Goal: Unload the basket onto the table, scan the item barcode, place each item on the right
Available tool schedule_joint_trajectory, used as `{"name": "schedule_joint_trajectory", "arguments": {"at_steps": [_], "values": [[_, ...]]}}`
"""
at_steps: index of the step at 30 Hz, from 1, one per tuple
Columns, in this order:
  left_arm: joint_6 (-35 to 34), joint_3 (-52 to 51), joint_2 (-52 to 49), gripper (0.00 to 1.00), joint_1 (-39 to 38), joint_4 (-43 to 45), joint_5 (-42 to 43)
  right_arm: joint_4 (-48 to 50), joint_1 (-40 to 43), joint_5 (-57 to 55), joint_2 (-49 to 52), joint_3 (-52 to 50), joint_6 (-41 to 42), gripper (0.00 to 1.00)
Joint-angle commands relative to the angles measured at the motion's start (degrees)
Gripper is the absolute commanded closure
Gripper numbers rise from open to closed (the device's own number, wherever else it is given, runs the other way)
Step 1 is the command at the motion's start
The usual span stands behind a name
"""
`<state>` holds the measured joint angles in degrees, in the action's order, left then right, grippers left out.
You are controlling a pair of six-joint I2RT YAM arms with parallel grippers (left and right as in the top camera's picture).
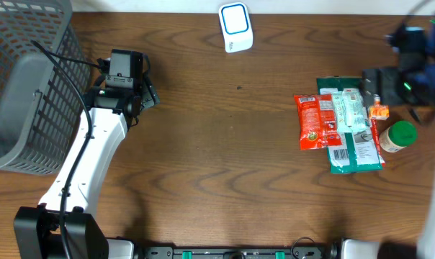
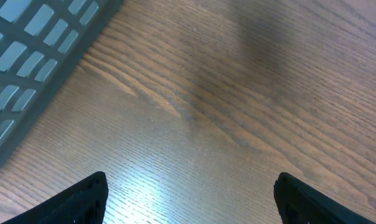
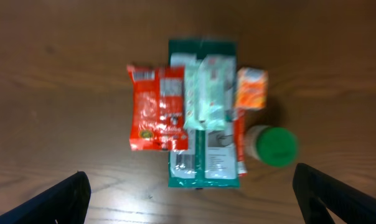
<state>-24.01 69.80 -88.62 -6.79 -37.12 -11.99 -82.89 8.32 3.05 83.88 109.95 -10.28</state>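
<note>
Lying on the right side of the brown table [image 1: 225,173], a small heap of shop things is seen. A green packet [image 1: 354,155] is at the bottom. A red packet [image 1: 315,121] is laid over its left edge, and a pale packet [image 1: 349,108] is laid on top, down the middle. A small orange packet [image 1: 378,110] is tucked at the right edge of the heap. A jar [image 1: 399,137] with a green lid is stood upright just beside that edge. Nothing in the heap is held.

The right gripper [image 3: 191,199] is hung above the heap and pointed down at it. Its two fingers [image 3: 51,199] are spread wide apart, and nothing is between them. From above, this gripper is seen only as a blur.

The left gripper [image 2: 188,202] is found on the far left side, well apart from the heap and near a grey basket [image 1: 23,86]. Its fingers are spread wide too, and only bare wood is seen between them.

A white scanner [image 1: 235,27] with a blue face is set at the back edge of the table, between the two arms. It is touched by nothing.
</note>
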Motion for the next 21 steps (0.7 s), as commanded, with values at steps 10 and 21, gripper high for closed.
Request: {"name": "schedule_joint_trajectory", "arguments": {"at_steps": [10,21], "values": [[-0.28,0.83,-0.11,0.14,0.13,-0.17,-0.7,-0.28,-11.93,-1.81,-27.28,-0.15,-2.29,0.01],[-0.31,0.83,-0.11,0.14,0.13,-0.17,-0.7,6.32,-15.61,-2.05,-48.92,-13.14,-3.04,0.01]]}}
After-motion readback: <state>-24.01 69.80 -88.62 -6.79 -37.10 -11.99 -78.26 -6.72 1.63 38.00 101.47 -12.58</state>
